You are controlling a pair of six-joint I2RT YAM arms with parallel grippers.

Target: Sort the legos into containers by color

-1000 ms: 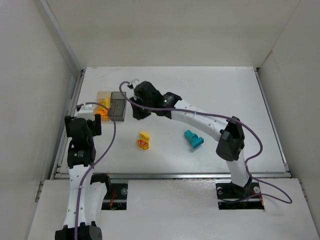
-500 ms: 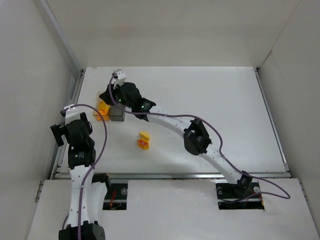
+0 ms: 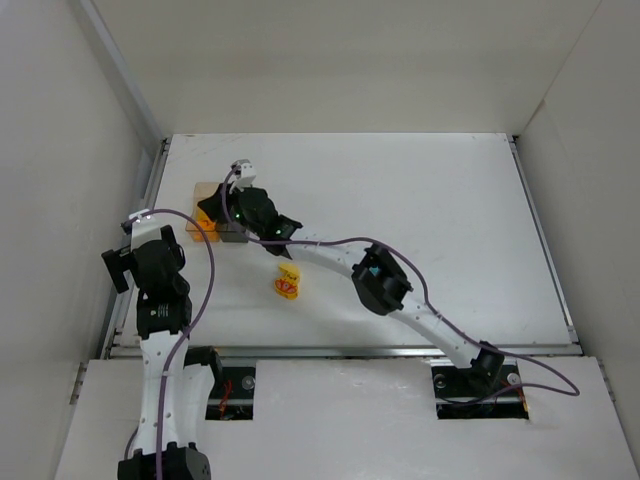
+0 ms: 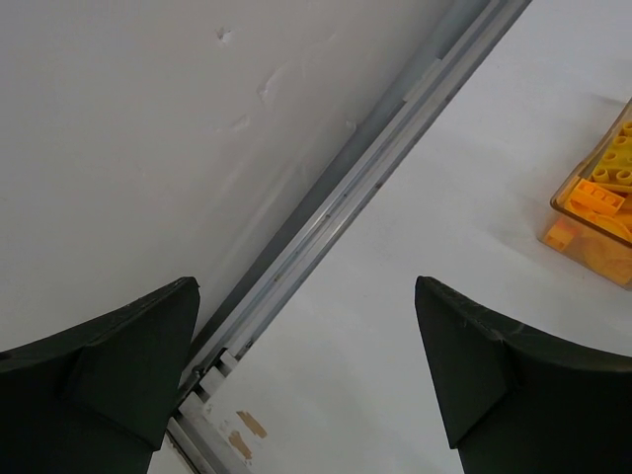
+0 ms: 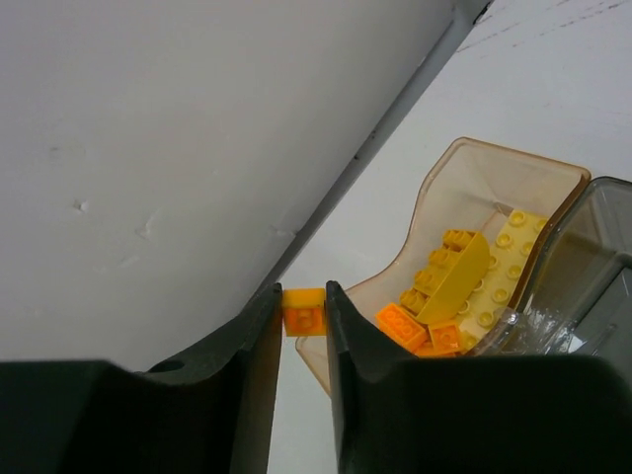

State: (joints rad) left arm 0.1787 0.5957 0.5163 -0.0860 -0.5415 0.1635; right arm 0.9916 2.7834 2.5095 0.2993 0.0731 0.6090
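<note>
My right gripper (image 5: 304, 293) is shut on a tiny orange lego (image 5: 304, 314), held just above the near-left rim of the amber box (image 5: 464, 163). That box holds several yellow and orange legos (image 5: 464, 276). The smoky grey box (image 5: 592, 257) adjoins it on the right. In the top view the right gripper (image 3: 213, 211) covers most of the grey box and part of the amber one. A yellow lego with red marks (image 3: 288, 283) lies on the table. The teal block is mostly out of view. My left gripper (image 4: 306, 286) is open and empty over the table's left edge.
A metal rail (image 4: 326, 227) and the white side wall (image 4: 148, 128) run along the table's left edge, close to the boxes. The amber box also shows in the left wrist view (image 4: 602, 212). The right arm's elbow (image 3: 375, 280) stretches low across the table's middle.
The right arm has reached left from beside the grey box to over the amber box. Its elbow now mostly covers where the teal block lay. The left arm drew back to the left.
</note>
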